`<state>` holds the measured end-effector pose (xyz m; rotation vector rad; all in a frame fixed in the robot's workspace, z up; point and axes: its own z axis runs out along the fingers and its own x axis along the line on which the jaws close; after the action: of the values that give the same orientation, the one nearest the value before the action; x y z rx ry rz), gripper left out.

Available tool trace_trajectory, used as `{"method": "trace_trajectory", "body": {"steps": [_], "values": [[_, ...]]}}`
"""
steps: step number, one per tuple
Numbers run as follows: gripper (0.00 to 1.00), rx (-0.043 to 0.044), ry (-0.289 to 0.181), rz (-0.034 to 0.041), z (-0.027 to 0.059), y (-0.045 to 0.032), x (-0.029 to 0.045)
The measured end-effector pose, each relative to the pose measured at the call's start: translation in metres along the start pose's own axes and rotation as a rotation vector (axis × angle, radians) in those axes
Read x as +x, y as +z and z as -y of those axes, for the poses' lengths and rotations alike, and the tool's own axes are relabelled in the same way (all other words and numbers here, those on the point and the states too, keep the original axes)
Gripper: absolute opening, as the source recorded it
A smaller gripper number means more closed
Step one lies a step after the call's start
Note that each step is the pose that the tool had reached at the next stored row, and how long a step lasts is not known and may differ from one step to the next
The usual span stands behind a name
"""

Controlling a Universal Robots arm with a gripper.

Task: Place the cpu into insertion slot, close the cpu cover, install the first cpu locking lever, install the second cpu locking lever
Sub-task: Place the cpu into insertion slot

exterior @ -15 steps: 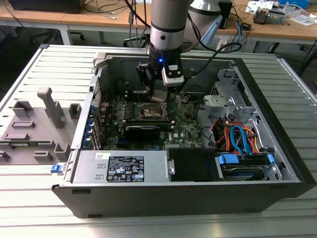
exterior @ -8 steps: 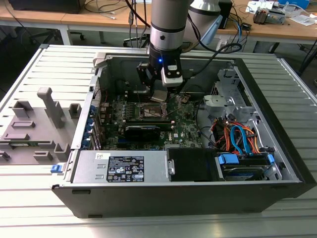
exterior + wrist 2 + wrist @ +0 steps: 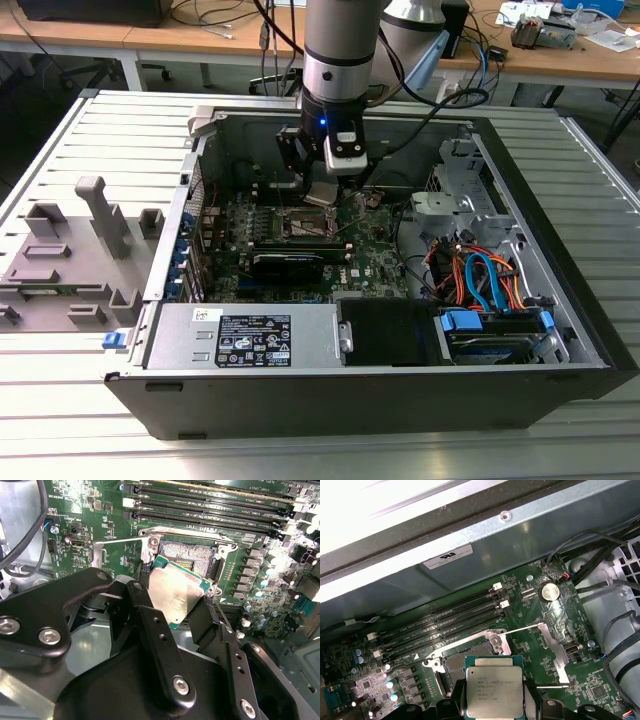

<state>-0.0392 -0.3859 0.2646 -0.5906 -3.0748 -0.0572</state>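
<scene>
Silvery-grey and pinched by two opposite edges, the cpu (image 3: 176, 591) hangs in the gripper (image 3: 172, 605) inside an open computer case (image 3: 350, 400). It is tilted a little and sits just above the insertion slot (image 3: 189, 556), which lies bare on the green circuit board (image 3: 75, 505) beside the long black memory slots (image 3: 210, 502). The black fingers (image 3: 150, 625) are closed to the chip's width and no further, one on each side, with nothing else in their hold. In the first wrist view the chip's metal lid faces the camera and overlaps the near edge of the socket. The cpu cover (image 3: 554, 647) is swung back, its thin metal frame lying off to one side, so the socket opening is free. How far the chip stands off the socket cannot be told. By the look of it this is a light, stiff, thin part with a smooth lid that would likely slip under a loose pinch. Its underside and the socket's field of contacts are probably the fragile parts. The bare edges, where the fingers have it, seem the right place to take hold, with a modest squeeze, as the part looks too slight to need force and too delicate to bear it
</scene>
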Motion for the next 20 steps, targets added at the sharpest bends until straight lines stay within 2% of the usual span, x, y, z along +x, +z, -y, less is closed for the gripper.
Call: {"method": "trace_trajectory", "body": {"steps": [20], "values": [[0.55, -0.0008, 0.048, 0.0017, 0.0, 0.001, 0.0]]}}
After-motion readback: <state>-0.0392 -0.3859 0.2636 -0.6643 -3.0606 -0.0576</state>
